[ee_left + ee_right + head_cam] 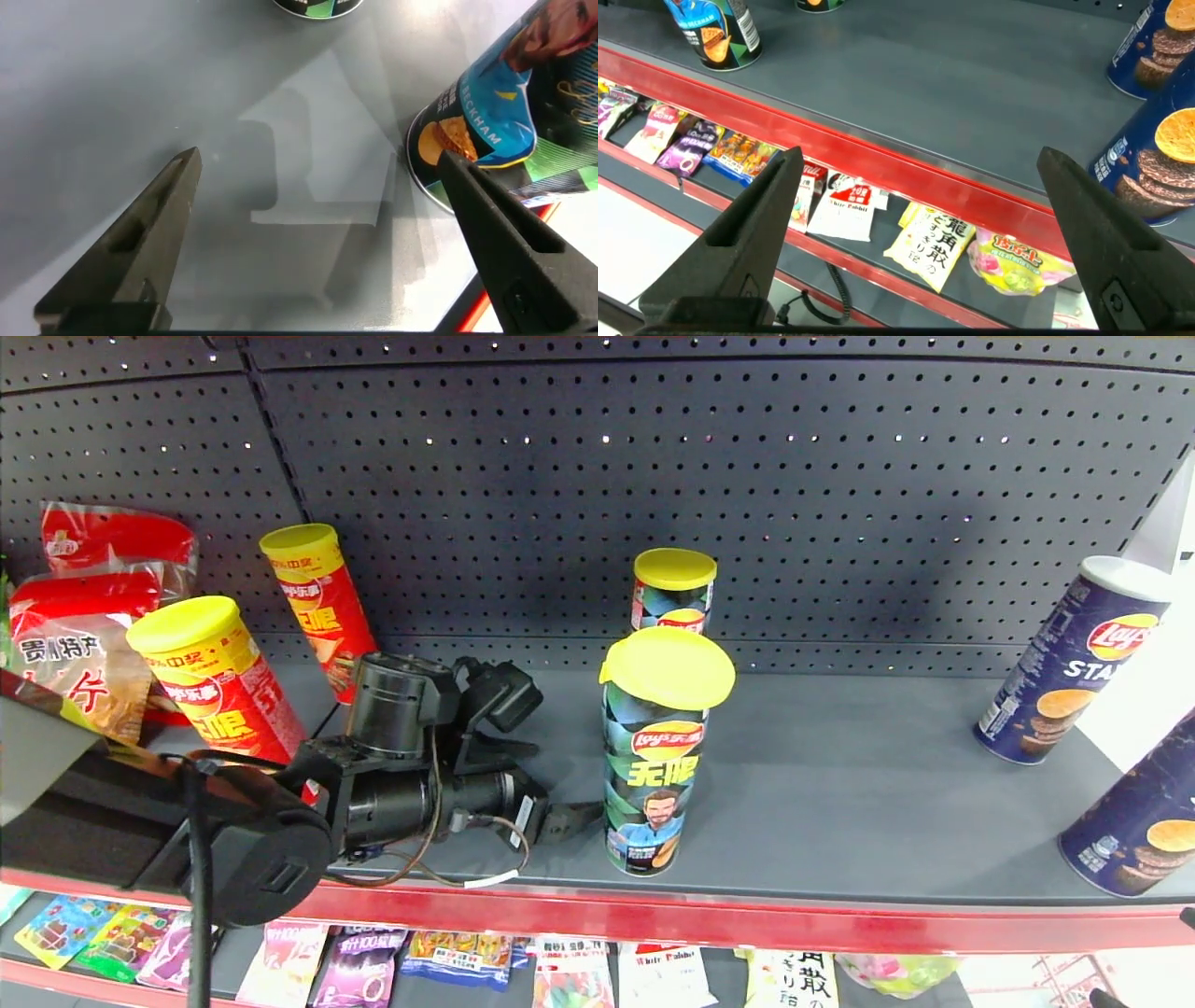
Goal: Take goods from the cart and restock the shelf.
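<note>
- The left gripper (318, 159) lies low on the shelf (840, 784), spread wide and holding nothing.
- The green can (653, 756) stands upright near the front of the shelf, just beside one left finger (486, 215). I cannot tell whether they touch.
- A second green can (674, 590) stands behind it, by the back panel.
- The right gripper (920, 154) is also wide and empty. It hangs out in front of the red lip (896, 163), above the packets (850, 205) on the lower shelf.
- Main risk: the can is tall and narrow. If the left arm draws back with any sideways drift, that finger could clip the base and tip the can, likely forward over the lip.
- Second risk: a red can (219, 677) stands close against the left arm. A wide swing on the way out could shove it into the bags (84, 616).
- Third risk: if the right arm rises from where it hangs, it could catch the lip, or nudge the blue cans (1074, 663) once it is over the shelf.
</note>
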`<state>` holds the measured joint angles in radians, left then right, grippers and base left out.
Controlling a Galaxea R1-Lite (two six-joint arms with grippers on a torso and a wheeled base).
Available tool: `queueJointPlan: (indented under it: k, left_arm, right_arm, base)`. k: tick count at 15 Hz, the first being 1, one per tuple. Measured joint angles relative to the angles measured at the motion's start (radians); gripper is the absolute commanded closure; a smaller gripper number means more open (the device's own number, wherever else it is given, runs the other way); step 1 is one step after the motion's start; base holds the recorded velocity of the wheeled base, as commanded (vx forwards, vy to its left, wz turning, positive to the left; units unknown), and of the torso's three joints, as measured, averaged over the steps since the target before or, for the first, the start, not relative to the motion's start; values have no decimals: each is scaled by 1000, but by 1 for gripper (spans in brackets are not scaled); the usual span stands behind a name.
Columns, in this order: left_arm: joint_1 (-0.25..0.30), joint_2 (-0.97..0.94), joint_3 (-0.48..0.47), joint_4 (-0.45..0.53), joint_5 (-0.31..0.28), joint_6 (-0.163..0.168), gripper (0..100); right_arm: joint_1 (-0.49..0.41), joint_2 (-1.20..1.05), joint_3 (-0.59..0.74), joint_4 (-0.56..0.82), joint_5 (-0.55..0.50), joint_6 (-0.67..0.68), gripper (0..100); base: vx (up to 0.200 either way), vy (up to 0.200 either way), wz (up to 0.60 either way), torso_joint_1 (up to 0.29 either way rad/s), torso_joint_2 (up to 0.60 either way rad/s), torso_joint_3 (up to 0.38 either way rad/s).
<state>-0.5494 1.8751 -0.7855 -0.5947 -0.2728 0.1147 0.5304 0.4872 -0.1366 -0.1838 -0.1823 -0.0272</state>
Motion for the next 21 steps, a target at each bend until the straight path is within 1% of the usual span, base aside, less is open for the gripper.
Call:
queueJointPlan:
  k: [5, 8, 11, 14, 16, 17, 19, 20, 21]
  left_arm:
    - [1, 0, 2, 0, 0, 1, 0]
    - [4, -7, 20, 0, 1, 0, 0]
    - [28, -40, 54, 1, 1, 0, 0]
    - [68, -117, 119, 3, -1, 1, 0]
    - [87, -191, 195, 7, -2, 0, 0]
    - [93, -245, 244, 10, -2, -2, 0]
    - [109, -389, 343, 34, 0, -22, 0]
    - [122, -479, 385, 67, 0, -34, 0]
    - [139, -572, 413, 132, 1, -44, 0]
  right_arm:
    - [0, 1, -1, 0, 0, 0, 0]
    - [0, 0, -3, 0, -1, 0, 0]
    - [-20, 1, -3, 0, -1, 0, 0]
    - [-27, 5, -5, 3, -2, 0, 0]
    - [-44, 24, -24, 2, -4, 6, 0]
    - [-76, 47, -42, 3, -4, 10, 0]
    - [-178, 108, -100, 2, -6, 16, 0]
    - [-243, 143, -131, 2, -8, 16, 0]
    - [-304, 171, -153, 12, -10, 9, 0]
  base:
    - [0, 0, 0, 0, 0, 0]
    - [0, 0, 0, 0, 0, 0]
    - [0, 0, 0, 0, 0, 0]
    - [0, 0, 0, 0, 0, 0]
    - [0, 0, 0, 0, 0, 0]
    - [0, 0, 0, 0, 0, 0]
    - [0, 0, 0, 0, 0, 0]
    - [0, 0, 0, 0, 0, 0]
    - [0, 0, 0, 0, 0, 0]
